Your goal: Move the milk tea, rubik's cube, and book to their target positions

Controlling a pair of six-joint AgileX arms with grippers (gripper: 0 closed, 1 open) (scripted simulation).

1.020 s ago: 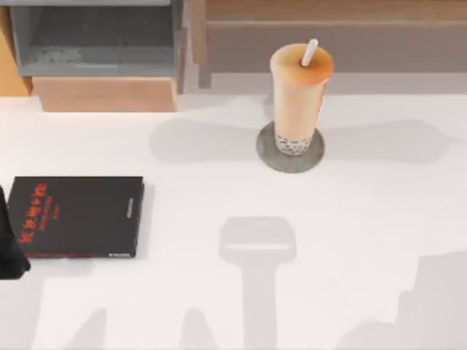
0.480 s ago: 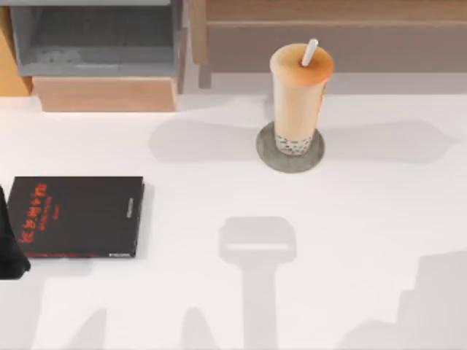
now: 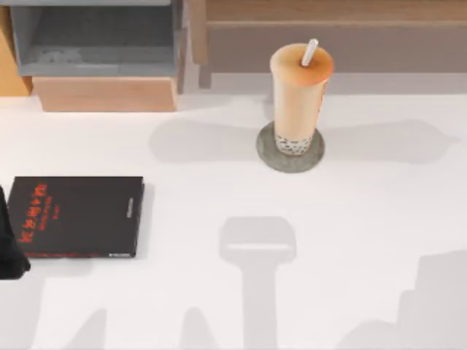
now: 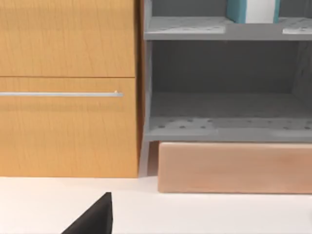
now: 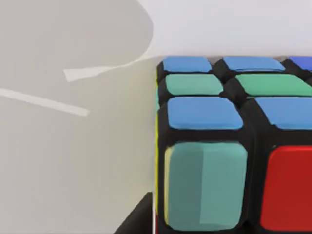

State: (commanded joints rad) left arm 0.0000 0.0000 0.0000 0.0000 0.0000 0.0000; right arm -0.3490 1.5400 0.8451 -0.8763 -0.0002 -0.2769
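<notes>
The milk tea (image 3: 297, 95) stood upright on the grey disc (image 3: 290, 154), upper centre. The rubik's cube (image 5: 229, 146) sat close before the right wrist camera. Jaw state of both grippers: cannot tell.

Milk tea (image 3: 299, 91) on disc (image 3: 268, 157), table centre-back; flat book (image 3: 76, 216) left.

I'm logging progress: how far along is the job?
Done: the milk tea stands on the grey disc. In hand: the cube sits close under the right wrist camera, though a grip can't be confirmed. Left: the teal book is on the shelf, and the black book bears nothing.
</notes>
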